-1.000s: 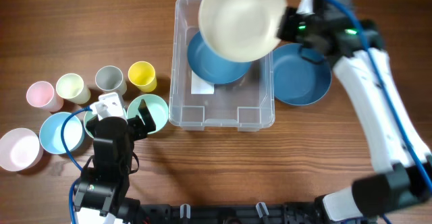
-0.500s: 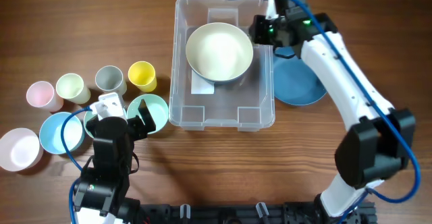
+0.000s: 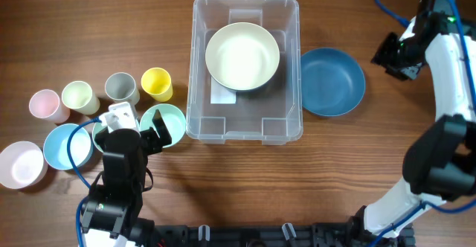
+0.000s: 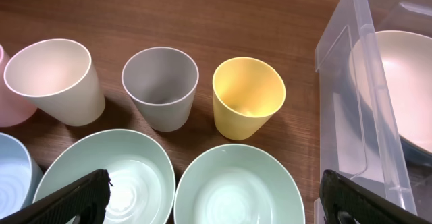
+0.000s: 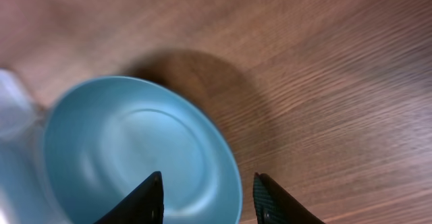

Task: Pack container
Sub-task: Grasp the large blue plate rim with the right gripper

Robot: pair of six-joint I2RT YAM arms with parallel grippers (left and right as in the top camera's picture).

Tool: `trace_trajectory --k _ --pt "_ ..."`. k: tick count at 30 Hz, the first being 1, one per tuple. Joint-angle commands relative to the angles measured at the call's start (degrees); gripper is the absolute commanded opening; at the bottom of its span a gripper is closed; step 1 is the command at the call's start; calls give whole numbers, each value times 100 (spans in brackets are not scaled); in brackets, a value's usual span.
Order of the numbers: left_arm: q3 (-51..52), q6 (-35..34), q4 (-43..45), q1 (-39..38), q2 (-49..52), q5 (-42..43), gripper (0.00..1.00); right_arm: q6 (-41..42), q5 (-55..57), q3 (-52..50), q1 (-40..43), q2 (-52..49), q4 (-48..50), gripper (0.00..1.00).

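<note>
Here, the clear container (image 3: 245, 3) sits at top centre of the overhead frame, holding a cream bowl (image 3: 242, 56).
A blue bowl (image 3: 332, 81) rests just right of it; the right gripper (image 5: 206, 196) nearby and the left gripper (image 4: 212, 187) over the mint bowls (image 4: 108, 177) are both spread and empty.

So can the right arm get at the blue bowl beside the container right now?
Probably yes: the blue bowl sits alone on the table beside the container, nothing over it, the right tool open nearby.

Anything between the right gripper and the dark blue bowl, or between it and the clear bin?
Nothing visible: only bare wood separates the right gripper from the dark blue round bowl, which sits beside the clear plastic bin.
</note>
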State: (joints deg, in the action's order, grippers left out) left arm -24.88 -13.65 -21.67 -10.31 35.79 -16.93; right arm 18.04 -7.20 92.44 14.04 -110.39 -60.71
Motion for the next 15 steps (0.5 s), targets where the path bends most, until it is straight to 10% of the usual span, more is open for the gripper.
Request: trace_trajectory --k 1,8,12,15 --pt "-74 -31 11 46 0 -92 100 -358 -39 -365 2 -452 181 43" --pt "-74 -28 11 46 0 -92 100 -542 -299 -1163 -4 -540 839 36" --pt "-74 -31 11 46 0 -92 100 -393 -282 -1456 7 -542 1058 4" --pt "-74 -31 11 46 0 -92 100 -37 -133 -1440 138 -426 1104 4"
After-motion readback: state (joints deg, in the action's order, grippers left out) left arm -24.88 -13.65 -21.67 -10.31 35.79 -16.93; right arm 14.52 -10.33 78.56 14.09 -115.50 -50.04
